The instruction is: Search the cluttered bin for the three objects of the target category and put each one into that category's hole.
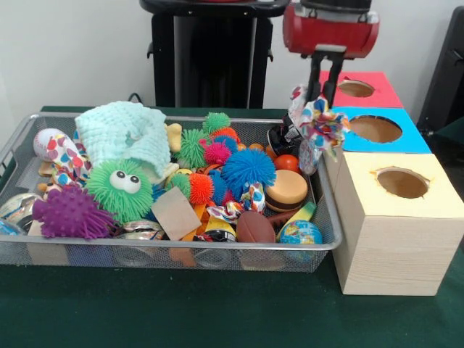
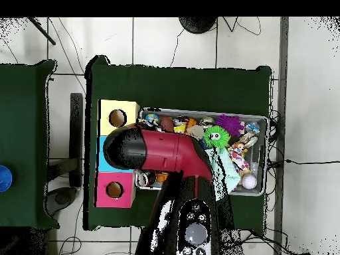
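Claw (image 1: 317,109) hangs from the red and black arm (image 1: 330,29) over the bin's right rim, clamped on a colourful patterned fabric bow (image 1: 319,125) that dangles just above the gap between the bin and the boxes. Below spreads the green-covered surface (image 1: 181,312), bare along its front strip. On it sits the wire mesh bin (image 1: 167,254), packed nearly to its rim with toys, so little room is left inside. Touching the bin's right side stands a row of three boxes with round holes on top: a yellow-topped wooden box (image 1: 395,232) in front, a blue-topped box (image 1: 380,130) in the middle and a red-topped box (image 1: 362,88) at the back; all three holes lie open. Inside the bin, a pale green knitted cloth (image 1: 127,134) covers the back left, a green spiky ball with eyes (image 1: 123,190) sits before it, a purple spiky ball (image 1: 71,212) is near the left front, a blue spiky ball (image 1: 248,167) lies at the middle, and a toy burger (image 1: 286,190) rests near the right wall. A second patterned bow (image 1: 243,204) lies among the toys beside the burger.
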Available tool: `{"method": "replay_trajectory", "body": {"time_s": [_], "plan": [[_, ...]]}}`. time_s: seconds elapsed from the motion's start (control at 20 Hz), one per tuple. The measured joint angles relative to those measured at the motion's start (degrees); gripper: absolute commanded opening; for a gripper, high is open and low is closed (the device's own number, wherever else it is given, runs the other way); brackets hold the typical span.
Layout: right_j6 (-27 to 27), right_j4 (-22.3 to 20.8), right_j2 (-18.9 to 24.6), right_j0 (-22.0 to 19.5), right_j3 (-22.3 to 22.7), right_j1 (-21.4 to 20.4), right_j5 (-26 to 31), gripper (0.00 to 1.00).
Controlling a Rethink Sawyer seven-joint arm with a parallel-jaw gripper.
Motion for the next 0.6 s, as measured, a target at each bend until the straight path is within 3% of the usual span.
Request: {"method": "replay_trajectory", "body": {"time_s": [0.25, 0.6], "plan": [[0.0, 0.9, -1.5, 2.1, -4.5, -0.3, 4.3, 0.0], [1.0, 1.7, -3.8, 5.4, -10.8, -0.3, 16.9, 0.0]]}}
